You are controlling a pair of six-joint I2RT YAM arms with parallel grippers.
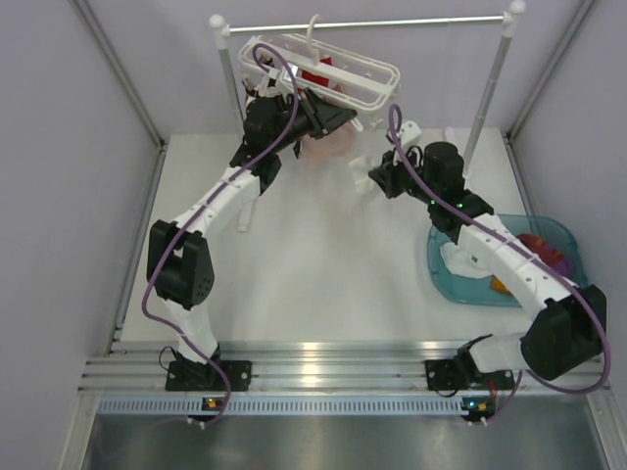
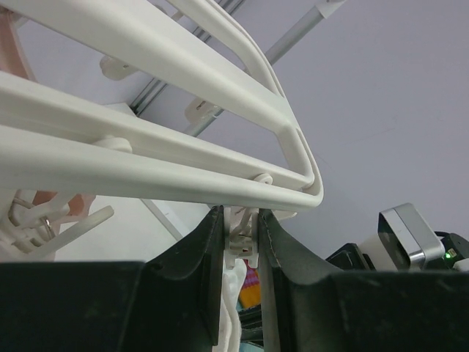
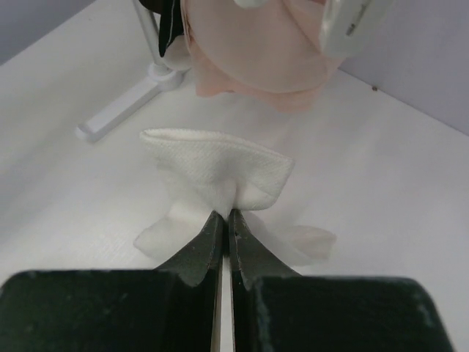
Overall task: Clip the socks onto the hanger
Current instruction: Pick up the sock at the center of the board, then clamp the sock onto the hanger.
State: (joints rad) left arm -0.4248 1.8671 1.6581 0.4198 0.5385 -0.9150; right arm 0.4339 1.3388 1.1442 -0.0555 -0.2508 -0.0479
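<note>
The hanger (image 1: 364,67) is hanging tilted by its hook from the silver rail (image 1: 392,23) at the far end of the tabletop (image 1: 323,264). The left gripper (image 1: 351,119) is reaching up under the frame's right part. In the left wrist view its fingers (image 2: 209,249) are standing only a narrow gap apart and are squeezing a small white clip (image 2: 240,238) that is dangling just below the hanger's (image 2: 146,125) rounded corner. A red sock (image 1: 315,76) is showing through the slats, and a peach sock (image 1: 328,147) is hanging under the frame beside the left gripper. The right gripper (image 1: 375,176) is moving well above the tabletop, near the peach sock and to its right. Its fingers (image 3: 209,238) are pressing fully together on the middle of a white sock (image 3: 220,169), which is bunching into a fold above the fingertips while its ends are spreading out below. Whether those ends are touching the tabletop cannot be told. On the right side a teal tray (image 1: 470,291) is holding a purple-magenta sock (image 1: 549,250) and an orange sock (image 1: 500,285), well apart from the hanger.
</note>
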